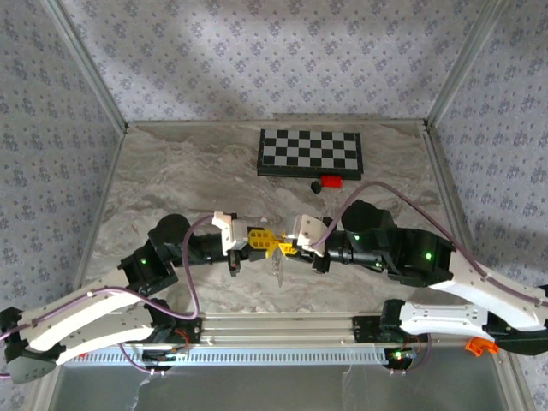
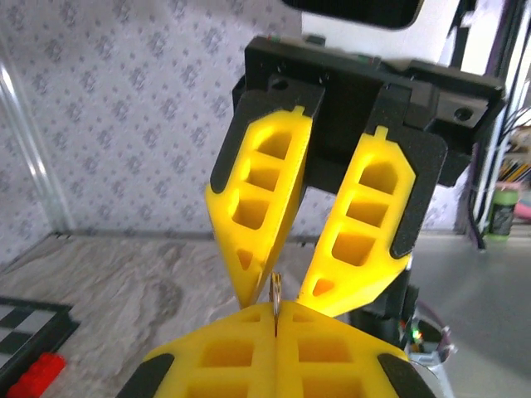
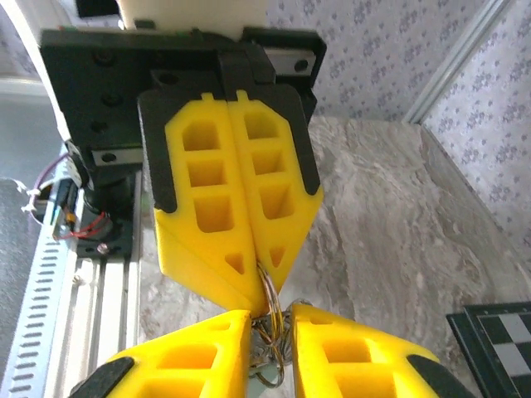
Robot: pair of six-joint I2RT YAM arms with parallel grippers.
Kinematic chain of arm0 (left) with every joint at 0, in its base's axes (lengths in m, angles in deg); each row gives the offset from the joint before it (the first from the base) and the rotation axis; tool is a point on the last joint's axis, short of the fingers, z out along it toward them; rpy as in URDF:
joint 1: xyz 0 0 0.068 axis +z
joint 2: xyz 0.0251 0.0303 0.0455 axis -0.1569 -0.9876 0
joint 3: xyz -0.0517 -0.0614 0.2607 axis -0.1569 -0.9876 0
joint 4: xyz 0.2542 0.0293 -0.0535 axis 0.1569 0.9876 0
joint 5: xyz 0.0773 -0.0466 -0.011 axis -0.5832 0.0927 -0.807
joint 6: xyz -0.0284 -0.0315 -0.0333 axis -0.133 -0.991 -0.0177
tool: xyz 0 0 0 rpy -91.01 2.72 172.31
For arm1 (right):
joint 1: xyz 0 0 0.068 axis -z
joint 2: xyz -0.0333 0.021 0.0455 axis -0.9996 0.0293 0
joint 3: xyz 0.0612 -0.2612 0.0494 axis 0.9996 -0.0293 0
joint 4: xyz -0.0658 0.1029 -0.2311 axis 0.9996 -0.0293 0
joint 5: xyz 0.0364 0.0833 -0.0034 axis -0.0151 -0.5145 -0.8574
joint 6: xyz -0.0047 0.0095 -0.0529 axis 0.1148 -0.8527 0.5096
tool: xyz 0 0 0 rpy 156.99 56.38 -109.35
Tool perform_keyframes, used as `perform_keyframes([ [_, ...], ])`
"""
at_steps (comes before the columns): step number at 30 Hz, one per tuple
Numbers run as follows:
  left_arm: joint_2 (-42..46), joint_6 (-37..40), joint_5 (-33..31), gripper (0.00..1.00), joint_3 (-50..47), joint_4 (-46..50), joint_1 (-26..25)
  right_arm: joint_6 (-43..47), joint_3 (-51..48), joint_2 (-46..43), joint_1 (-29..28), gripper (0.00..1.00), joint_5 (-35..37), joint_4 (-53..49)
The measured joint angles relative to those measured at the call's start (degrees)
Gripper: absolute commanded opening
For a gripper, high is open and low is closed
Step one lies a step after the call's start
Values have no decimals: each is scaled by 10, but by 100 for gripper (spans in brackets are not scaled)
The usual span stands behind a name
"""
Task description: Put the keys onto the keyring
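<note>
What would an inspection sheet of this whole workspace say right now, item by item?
Surface: marbled tabletop, nothing spilled.
Job's things: keyring, a metal ring with loops hanging from it, pinched at the left gripper's tips and bunched between the right gripper's fingers; the key cannot be made out for sure.
Clutter: checkerboard at the far edge; red block and black block just in front of it.
Grippers: left gripper shut on the metal ring; right gripper open, tip to tip with it.
Cables: purple cables looped along both arms.
Surroundings: patterned walls on three sides.
</note>
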Motion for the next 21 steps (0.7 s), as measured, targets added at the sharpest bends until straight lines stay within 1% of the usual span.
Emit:
perform_keyframes([
  [2, -1, -22, 15, 0, -14, -46, 0, -2, -7, -11, 2, 21, -14, 15],
  [3, -1, -31, 19, 0, -18, -64, 0, -3, -7, -15, 2, 18, -20, 20],
  [5, -2, -49, 30, 0, -25, -99, 0, -9, -16, -24, 4, 7, -36, 39],
  [7, -4, -61, 37, 0, -31, -124, 0, -16, -23, -30, 6, 0, -49, 50],
  [12, -5, -73, 43, 0, -33, -140, 0, -16, -26, -33, 8, 0, -58, 63],
  [13, -4, -69, 39, 1, -33, -131, 0, -16, -26, -32, 7, 0, -56, 60],
  [16, 0, -40, 15, 11, -12, -60, 0, -12, -13, -16, 2, 0, -31, 33],
  [19, -5, -5, -12, 15, 28, 34, 0, 2, 24, 16, -21, 0, 23, -12],
  [21, -12, 18, -30, 16, 52, 90, 0, 13, 51, 41, -37, 0, 61, -44],
])
